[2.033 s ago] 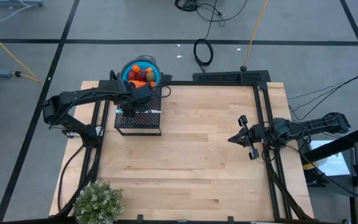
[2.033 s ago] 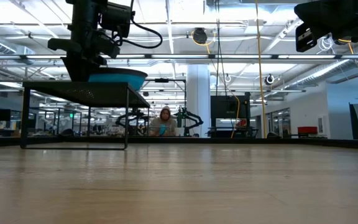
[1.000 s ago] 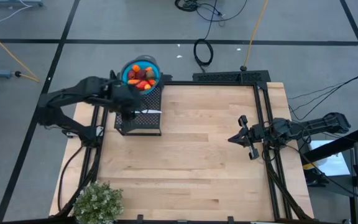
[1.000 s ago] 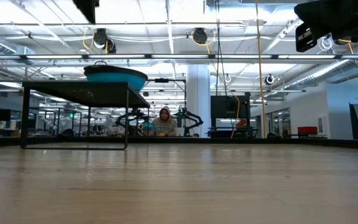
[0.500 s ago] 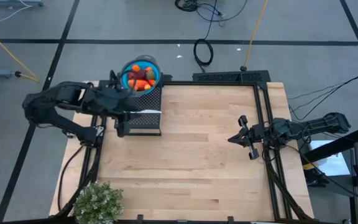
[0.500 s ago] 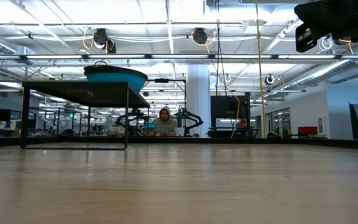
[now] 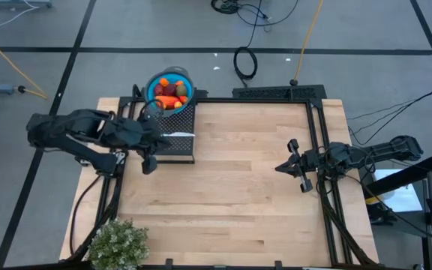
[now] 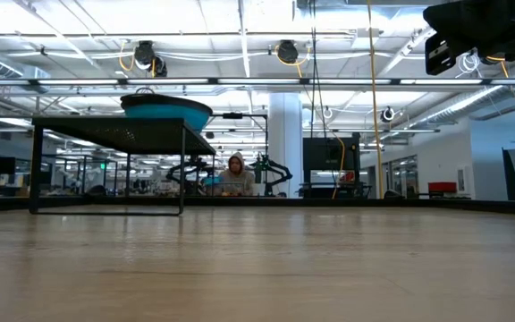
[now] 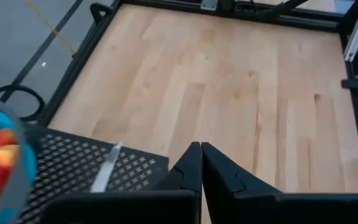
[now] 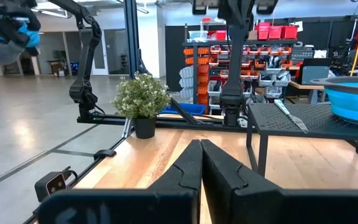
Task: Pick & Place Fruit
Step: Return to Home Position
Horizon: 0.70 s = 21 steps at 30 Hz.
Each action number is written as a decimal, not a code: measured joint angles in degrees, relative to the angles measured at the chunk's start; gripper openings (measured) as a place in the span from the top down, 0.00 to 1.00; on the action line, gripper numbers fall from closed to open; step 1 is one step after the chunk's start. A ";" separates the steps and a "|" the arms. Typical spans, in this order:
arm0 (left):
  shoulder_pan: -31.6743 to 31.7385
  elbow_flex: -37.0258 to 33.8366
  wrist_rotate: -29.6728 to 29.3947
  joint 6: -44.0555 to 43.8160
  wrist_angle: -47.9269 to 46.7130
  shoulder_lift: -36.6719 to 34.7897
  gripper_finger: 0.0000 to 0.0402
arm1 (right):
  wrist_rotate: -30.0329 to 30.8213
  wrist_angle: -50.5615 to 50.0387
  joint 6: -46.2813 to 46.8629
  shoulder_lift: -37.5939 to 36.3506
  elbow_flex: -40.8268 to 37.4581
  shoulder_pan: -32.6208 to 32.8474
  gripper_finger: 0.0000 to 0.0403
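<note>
We see red and orange fruit [image 7: 171,94] heaped in the blue bowl [image 7: 150,88]; our left tool [image 9: 201,150] and right tool [image 10: 201,147] are pressed together, holding nothing.

Smooth pale wood table [image 7: 238,187], black perforated metal shelf [image 7: 186,120], glossy blue plastic bowl [image 8: 166,112]

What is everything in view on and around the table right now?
fruit: a pile, count unclear, orange, red and olive, in the bowl
bowl: one, blue, on the shelf
knife: one, pale blade, flat on the shelf beside the bowl
shelf: one, black, perforated, table's left side
plant: one, green, left corner away from the shelf
table: one, light wood
person: one, in the room behind
left gripper: shut, empty, by the shelf
right gripper: shut, empty, at the table's right edge
</note>
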 joint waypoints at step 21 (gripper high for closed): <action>-0.48 -39.03 -1.06 -1.37 23.92 -30.88 0.99 | 0.00 -0.22 0.22 -0.02 0.00 -0.02 1.00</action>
